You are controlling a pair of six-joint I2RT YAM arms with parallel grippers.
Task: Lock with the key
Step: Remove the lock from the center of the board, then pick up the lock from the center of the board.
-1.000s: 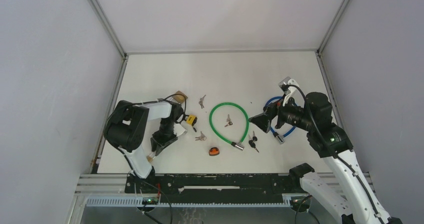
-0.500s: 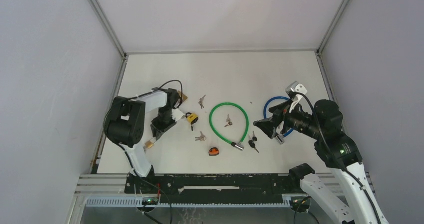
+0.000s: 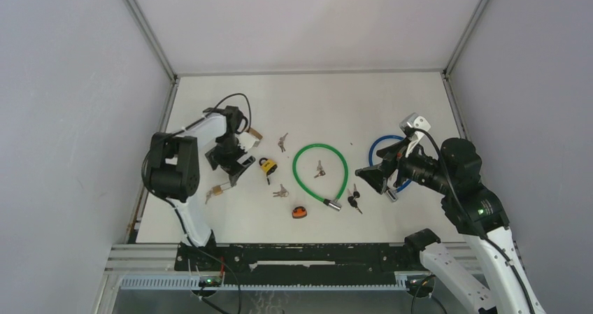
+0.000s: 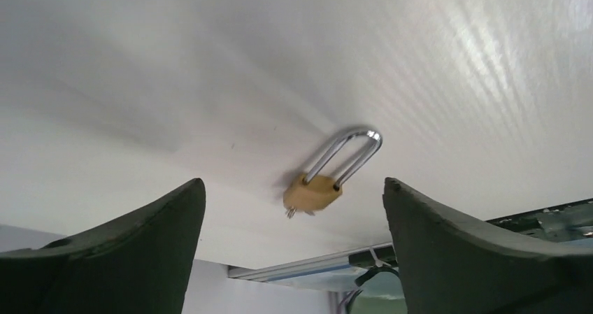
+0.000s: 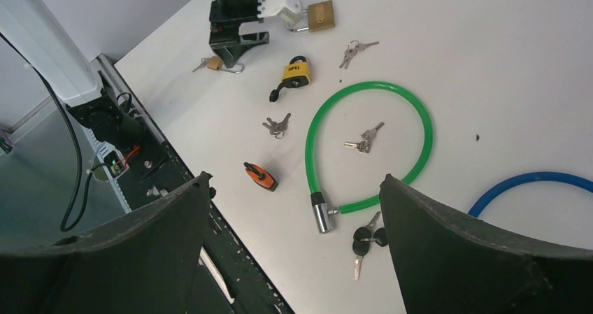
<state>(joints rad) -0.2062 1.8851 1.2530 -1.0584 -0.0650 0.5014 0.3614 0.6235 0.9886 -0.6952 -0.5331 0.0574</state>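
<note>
Noted left tool open wide, holding nothing, poised over the white tabletop. Found small brass padlock lying flat on the tabletop straight ahead of that tool, framed between its two fingers in the wrist view, touching neither. Shackle long and silvery, pointing away from the tool. Saw a small stub at the padlock's base; cannot tell whether a key.

Logged yellow padlock just beside the left tool, on the side toward the right tool. Logged larger brass padlock close to the left tool's white wrist part.

Noted right tool likewise open wide, empty, held above the tabletop, well apart from the left tool. Found green cable lock ahead of it, between the two tools, with a key bunch inside the loop. Found black-headed keys just below the right tool, orange padlock farther ahead, blue cable lock just beside it.
</note>
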